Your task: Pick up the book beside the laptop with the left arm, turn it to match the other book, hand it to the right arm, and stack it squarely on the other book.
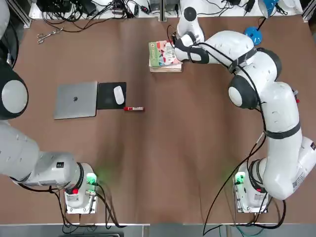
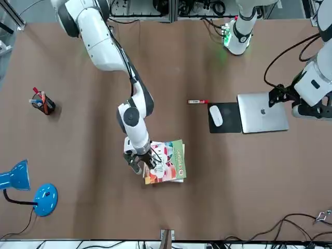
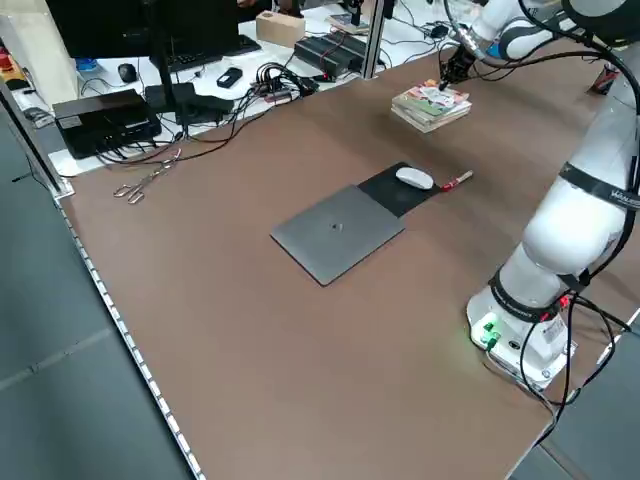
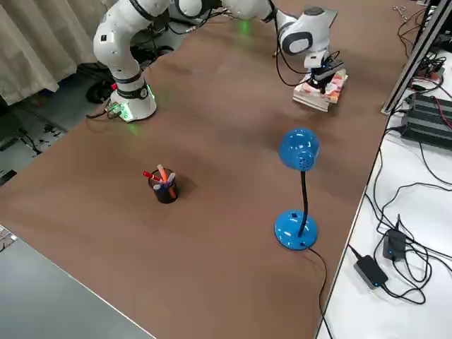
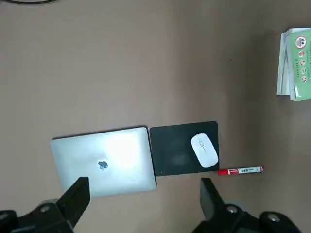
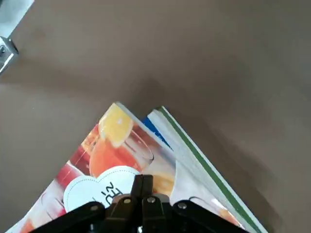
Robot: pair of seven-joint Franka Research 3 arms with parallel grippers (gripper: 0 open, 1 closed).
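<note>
Book (image 6: 116, 150) lies beneath the right arm's shut pincer (image 6: 143, 182).

Blue lamp (image 4: 299, 150), white mouse (image 1: 119, 95), red-capped marker (image 1: 134, 108)

The upper book (image 1: 165, 53) covers nearly all of the lower book (image 1: 166, 69), so the lower cover cannot be read. In the right wrist view, the right hand (image 6: 143, 179) hides part of the upper cover and its lettering, and the bottom edge cuts both books off. The left wrist view's right edge crops the stack too, and its bottom edge cuts off the rear of the left hand (image 5: 146, 194). A metal piece (image 6: 7, 52) runs out of the right wrist view at a corner; what it belongs to is unclear. The print on the marker (image 5: 241, 171) is too small to read. The top view crops the blue lamp (image 1: 253, 35).
</note>
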